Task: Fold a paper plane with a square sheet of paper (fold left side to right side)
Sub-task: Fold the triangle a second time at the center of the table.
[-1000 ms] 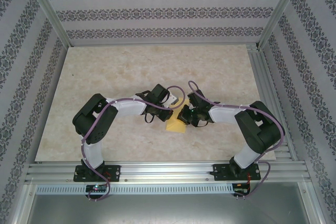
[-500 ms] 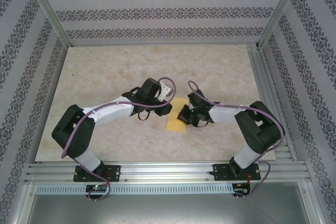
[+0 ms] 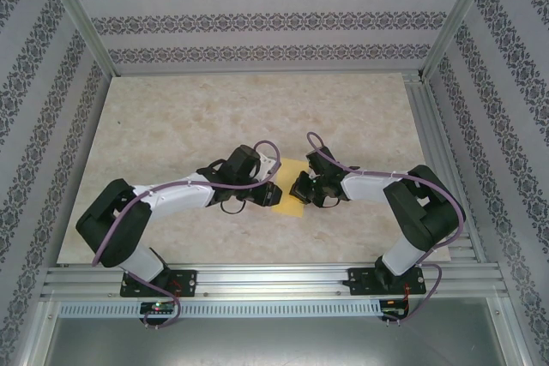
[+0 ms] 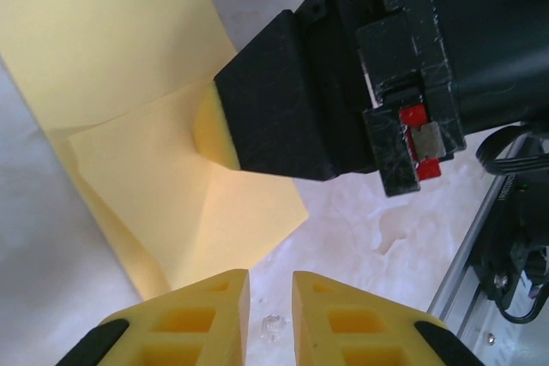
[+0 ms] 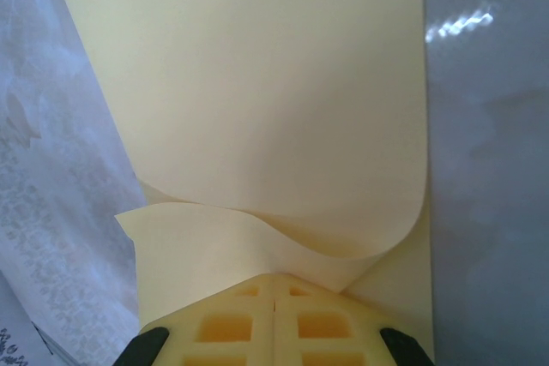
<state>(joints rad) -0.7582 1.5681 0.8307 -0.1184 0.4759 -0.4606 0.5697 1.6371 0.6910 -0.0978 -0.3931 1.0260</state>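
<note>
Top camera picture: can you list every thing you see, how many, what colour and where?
sheet of paper: one, pale yellow, partly folded, mid-table between the grippers.
table: one, beige marbled, under everything.
walls: three, white with grey patterned stripes, around the table.
metal frame: one, silver, around the table's edges.
cables: two, purple, along the arms.
arms: two, white and black, bolted at the near edge.
left gripper: one, black and yellow, slightly open, beside the paper.
right gripper: one, black and yellow, shut on the paper.
</note>
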